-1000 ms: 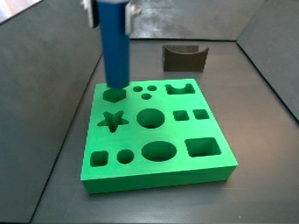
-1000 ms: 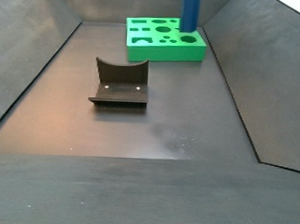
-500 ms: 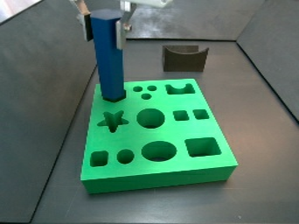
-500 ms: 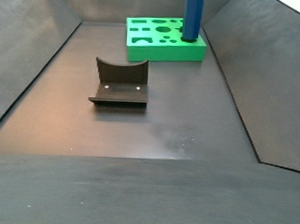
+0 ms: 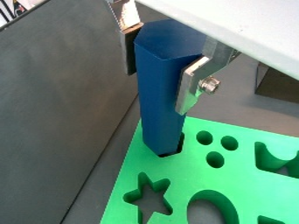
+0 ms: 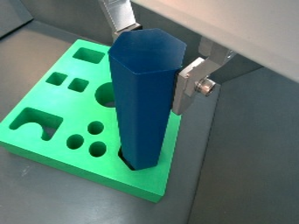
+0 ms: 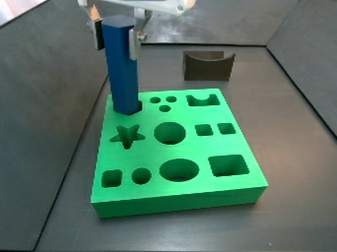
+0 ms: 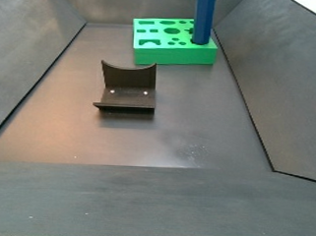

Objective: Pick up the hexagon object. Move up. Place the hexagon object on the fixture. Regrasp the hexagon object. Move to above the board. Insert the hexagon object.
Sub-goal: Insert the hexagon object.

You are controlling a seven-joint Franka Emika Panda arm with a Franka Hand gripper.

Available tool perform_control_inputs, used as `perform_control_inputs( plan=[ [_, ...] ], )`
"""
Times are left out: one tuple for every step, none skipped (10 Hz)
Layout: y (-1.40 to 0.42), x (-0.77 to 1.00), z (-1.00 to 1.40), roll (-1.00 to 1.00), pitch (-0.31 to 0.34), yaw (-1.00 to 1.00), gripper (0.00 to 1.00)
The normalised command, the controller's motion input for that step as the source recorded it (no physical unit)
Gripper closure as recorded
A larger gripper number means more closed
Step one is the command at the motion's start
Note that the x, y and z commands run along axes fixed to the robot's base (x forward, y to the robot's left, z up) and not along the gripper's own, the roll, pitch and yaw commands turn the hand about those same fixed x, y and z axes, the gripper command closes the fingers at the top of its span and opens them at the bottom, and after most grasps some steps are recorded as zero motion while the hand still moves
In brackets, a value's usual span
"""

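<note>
**Camera Placement**

You have two wrist views riding close behind the gripper [image 5: 162, 68], looking down along the hexagon object [image 5: 162, 87] onto the board [image 5: 233, 188] from opposite sides. In a side view the board [image 7: 178, 148] fills the frame centre from near and above, with the fixture [image 7: 208, 65] behind it. In a side view from farther back, the fixture [image 8: 125, 87] sits mid-frame and the board [image 8: 171, 42] lies at the top. All four share the board.
</note>
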Motion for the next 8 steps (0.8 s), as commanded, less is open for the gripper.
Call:
perform_control_inputs(
  plan=[
    [0.00, 0.12, -0.21, 0.00, 0.004, -0.19, 1.00],
    [0.00, 0.24, -0.21, 0.00, 0.003, -0.30, 1.00],
    [0.00, 0.32, -0.22, 0.00, 0.000, -0.37, 1.00],
    [0.00, 0.34, -0.24, 0.00, 0.000, -0.41, 1.00],
    [0.00, 0.30, -0.26, 0.00, 0.000, -0.40, 1.00],
    [0.00, 0.19, -0.34, 0.00, 0.000, -0.36, 1.00],
    [0.01, 0.00, -0.50, 0.01, -0.004, -0.28, 1.00],
    [0.04, -0.02, -0.61, 0.03, -0.019, -0.19, 1.00]
  ],
)
